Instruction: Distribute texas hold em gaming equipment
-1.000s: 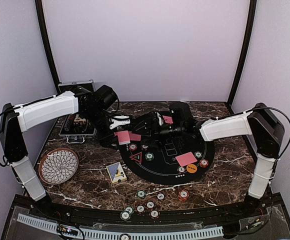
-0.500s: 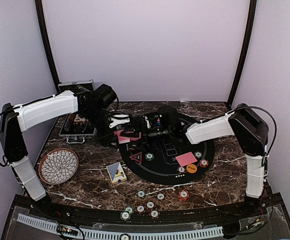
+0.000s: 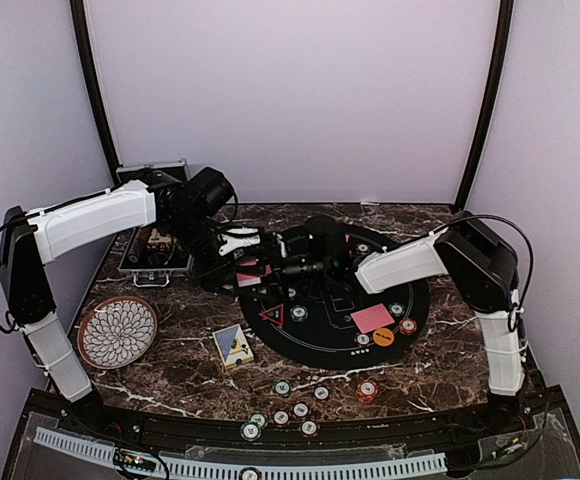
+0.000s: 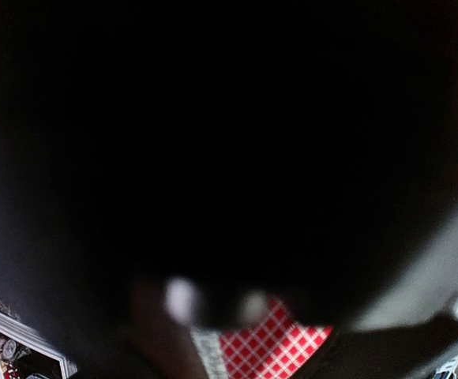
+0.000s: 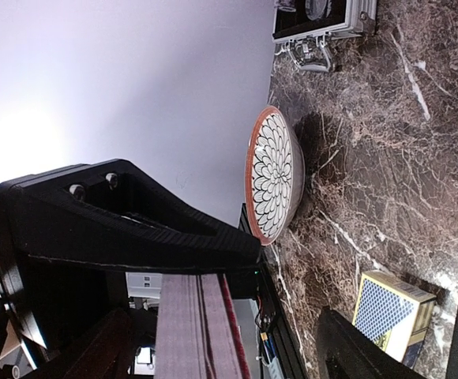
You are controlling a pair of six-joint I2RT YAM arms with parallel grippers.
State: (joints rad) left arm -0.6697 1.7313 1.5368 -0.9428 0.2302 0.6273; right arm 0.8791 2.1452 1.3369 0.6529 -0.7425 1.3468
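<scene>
My left gripper (image 3: 238, 262) is shut on a stack of red-backed playing cards (image 3: 249, 270) above the left rim of the black round mat (image 3: 415, 300). My right gripper (image 3: 275, 263) has reached across to it and stands open. In the right wrist view the card stack's edge (image 5: 201, 332) stands between the two fingers, with gaps on both sides. The left wrist view is almost all black; a corner of a red-checked card (image 4: 272, 347) shows. On the mat lie a red card (image 3: 372, 318), an orange disc (image 3: 383, 336), a red triangle (image 3: 272, 316) and some chips (image 3: 299, 312).
Several loose chips (image 3: 282, 388) lie near the front edge. A blue card box (image 3: 233, 345) (image 5: 391, 304) sits left of the mat. The patterned plate (image 3: 117, 331) (image 5: 275, 175) is at the left, and the metal case (image 3: 155, 250) (image 5: 320, 20) at the back left.
My right arm has swung left across the mat until its fingers flank the cards in my left gripper, and its jaws have narrowed a little. The left arm has held still.
</scene>
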